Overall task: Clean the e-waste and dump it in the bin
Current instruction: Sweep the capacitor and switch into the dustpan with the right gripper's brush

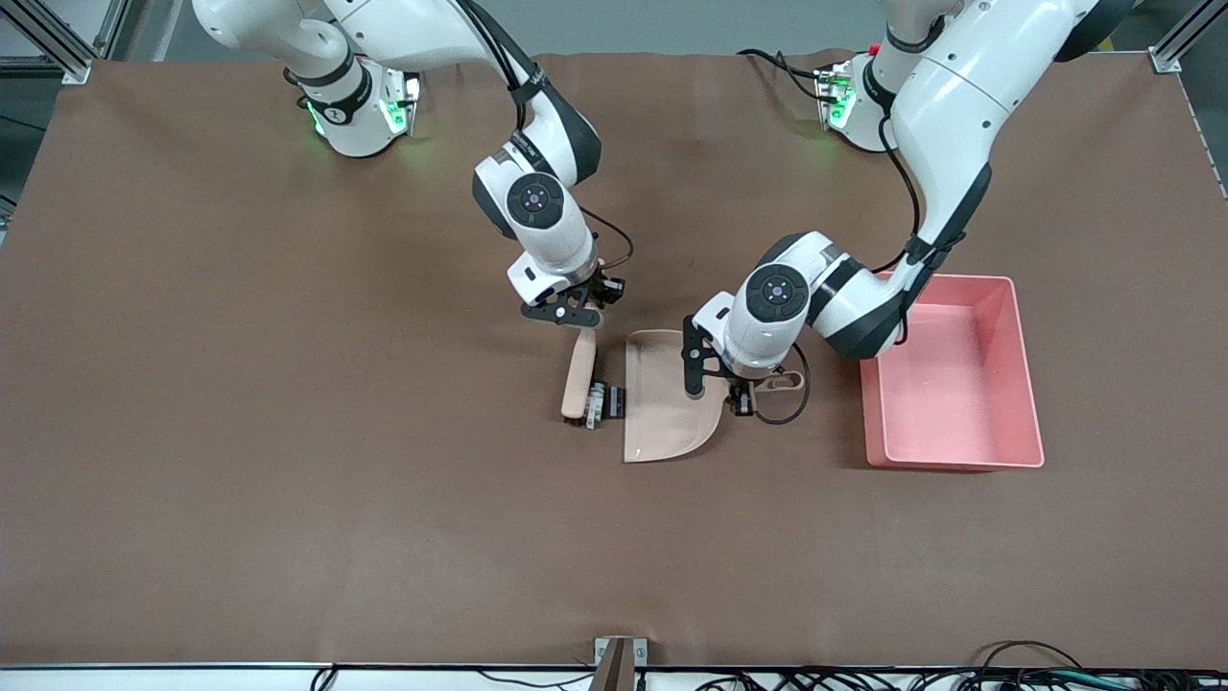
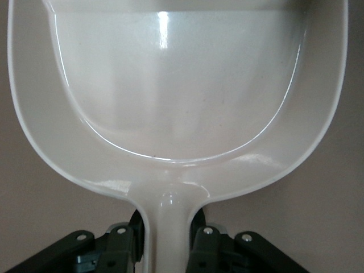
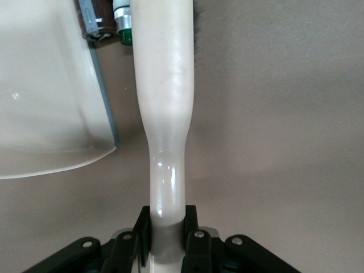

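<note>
The e-waste lies on the table between a brush and a dustpan's open lip: a white-grey bit (image 1: 596, 404) (image 3: 122, 20) and a dark block (image 1: 614, 401) (image 3: 95, 23) beside it. My right gripper (image 1: 574, 317) (image 3: 168, 233) is shut on the beige brush (image 1: 578, 372) (image 3: 165, 85), whose head rests against the bits. My left gripper (image 1: 741, 395) (image 2: 168, 244) is shut on the handle of the beige dustpan (image 1: 662, 393) (image 2: 182, 85) (image 3: 45, 85). The dustpan lies flat with nothing in it. The pink bin (image 1: 1025, 374) stands beside the dustpan, toward the left arm's end.
Brown mat covers the whole table. A black cable loops beside the dustpan handle (image 1: 782, 408). A small metal bracket (image 1: 619, 657) sits at the table edge nearest the front camera. Both arm bases stand along the edge farthest from that camera.
</note>
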`<act>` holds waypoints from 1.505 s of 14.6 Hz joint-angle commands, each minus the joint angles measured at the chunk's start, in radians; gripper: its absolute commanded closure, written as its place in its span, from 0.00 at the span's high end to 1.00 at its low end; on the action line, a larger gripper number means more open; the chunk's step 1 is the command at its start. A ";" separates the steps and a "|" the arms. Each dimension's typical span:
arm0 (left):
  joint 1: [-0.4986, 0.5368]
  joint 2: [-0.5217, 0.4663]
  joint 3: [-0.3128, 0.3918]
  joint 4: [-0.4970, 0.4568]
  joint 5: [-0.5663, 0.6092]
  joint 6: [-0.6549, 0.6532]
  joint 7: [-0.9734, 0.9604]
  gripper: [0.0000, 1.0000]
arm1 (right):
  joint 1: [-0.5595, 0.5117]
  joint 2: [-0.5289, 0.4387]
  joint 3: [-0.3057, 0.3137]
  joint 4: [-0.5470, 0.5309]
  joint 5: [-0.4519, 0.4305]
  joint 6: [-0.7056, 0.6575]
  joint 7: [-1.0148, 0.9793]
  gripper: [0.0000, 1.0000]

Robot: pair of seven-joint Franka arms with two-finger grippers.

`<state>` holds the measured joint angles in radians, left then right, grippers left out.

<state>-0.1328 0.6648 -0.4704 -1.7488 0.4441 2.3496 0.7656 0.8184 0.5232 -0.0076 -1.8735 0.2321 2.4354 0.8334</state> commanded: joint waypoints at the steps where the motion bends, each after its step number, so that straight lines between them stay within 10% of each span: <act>1: -0.010 0.021 0.001 0.035 0.019 -0.015 -0.020 0.04 | 0.034 0.064 -0.011 0.123 -0.008 -0.077 0.038 0.00; 12: -0.001 0.018 0.001 0.031 0.022 -0.016 -0.020 0.03 | 0.088 0.155 -0.006 0.425 -0.014 -0.274 0.213 0.00; 22: 0.012 0.029 -0.007 0.031 0.008 0.066 -0.012 0.00 | -0.099 -0.047 -0.017 0.204 -0.027 -0.297 0.098 0.00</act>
<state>-0.1268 0.6749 -0.4692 -1.7452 0.4441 2.3731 0.7651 0.7731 0.6270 -0.0375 -1.5035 0.2264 2.1178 0.9503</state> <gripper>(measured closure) 0.665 0.731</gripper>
